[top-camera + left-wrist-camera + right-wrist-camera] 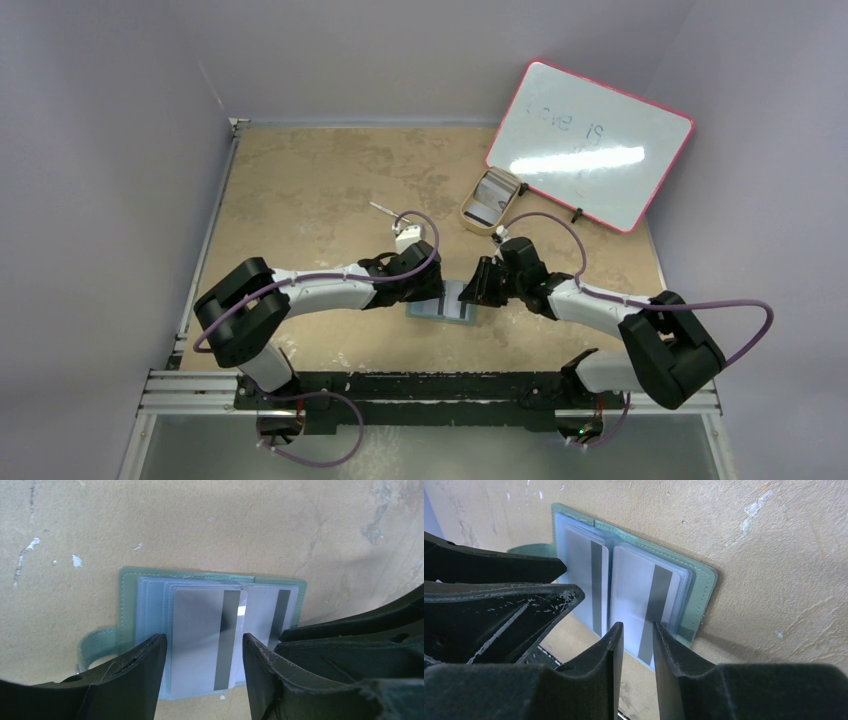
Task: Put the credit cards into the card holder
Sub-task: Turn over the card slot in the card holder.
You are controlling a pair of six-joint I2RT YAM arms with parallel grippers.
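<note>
so the card holder (pixel 441 304) lies open on the worktop (pixel 320 180), two credit cards (pixel 195 625) side by side inside. left claw (pixel 203 638) spread wide over one, right claw (pixel 636 626) barely parted over the other.

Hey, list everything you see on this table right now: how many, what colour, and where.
table: one, tan, scuffed, under everything
whiteboard: one, white with pink edge, far right
tray: one, beige, oval, beside the whiteboard
white object: one, small, mid-table beyond the left gripper
card holder: one, grey-green, open flat, between the grippers
cards: two, grey with dark stripe, one per half
left gripper: one, black, open, straddling a card
right gripper: one, black, narrowly open, over the other card
</note>
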